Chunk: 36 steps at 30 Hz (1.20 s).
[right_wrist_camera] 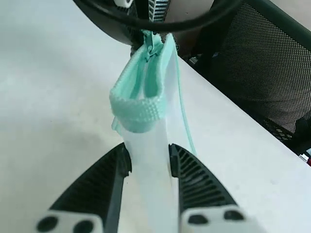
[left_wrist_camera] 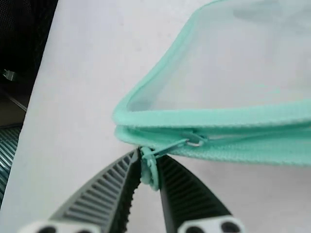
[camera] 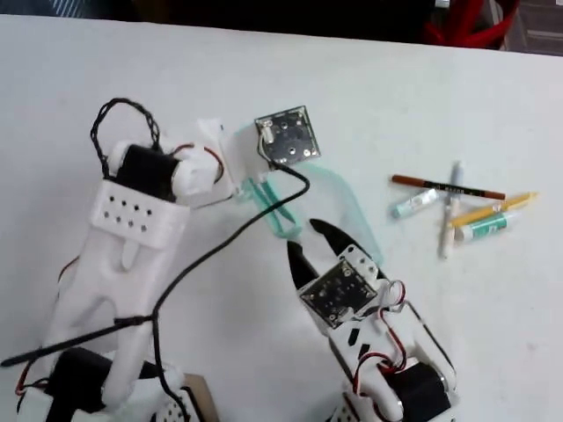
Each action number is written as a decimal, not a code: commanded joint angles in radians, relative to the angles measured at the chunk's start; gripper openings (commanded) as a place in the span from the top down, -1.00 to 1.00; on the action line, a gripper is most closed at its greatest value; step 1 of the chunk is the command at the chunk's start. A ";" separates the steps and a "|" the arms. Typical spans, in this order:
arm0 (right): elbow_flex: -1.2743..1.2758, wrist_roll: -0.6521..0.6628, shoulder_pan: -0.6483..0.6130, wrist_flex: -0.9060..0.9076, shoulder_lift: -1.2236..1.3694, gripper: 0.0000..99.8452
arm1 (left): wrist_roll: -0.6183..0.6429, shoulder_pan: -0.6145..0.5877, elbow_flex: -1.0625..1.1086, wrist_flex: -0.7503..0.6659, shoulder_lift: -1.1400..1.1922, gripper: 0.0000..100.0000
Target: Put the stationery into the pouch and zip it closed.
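Left gripper (left_wrist_camera: 147,159) pinched tight on small mint-green zip pull tab (left_wrist_camera: 150,172). Right gripper (right_wrist_camera: 149,154) clamped on opposite end of translucent mint-trimmed pouch (left_wrist_camera: 233,73), held between both. Risks: tiny tab likely slips under tension, thin fabric slides free. Loose pens and markers (camera: 457,207) on white table (camera: 132,70), bunched together, outside pouch. Zipping now shuts them out.

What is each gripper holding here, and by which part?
Left gripper pinches the zipper pull of the pouch; right gripper clamps its clear side near the end tab.
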 commanded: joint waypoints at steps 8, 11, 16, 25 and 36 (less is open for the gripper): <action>-0.041 -0.015 0.013 0.022 0.001 0.96 | 0.044 -0.077 -0.184 -0.031 0.111 0.92; -0.040 -0.015 0.013 0.022 0.001 0.96 | 0.044 -0.077 -0.199 -0.026 0.139 0.92; -0.037 -0.015 0.013 0.022 0.001 0.96 | 0.044 -0.076 -0.201 -0.032 0.143 0.92; -0.037 -0.015 0.018 0.025 0.001 0.96 | 0.046 -0.099 -0.201 -0.080 0.147 0.92; -0.037 -0.014 0.013 0.035 0.001 0.96 | 0.104 -0.113 -0.199 -0.143 0.150 0.92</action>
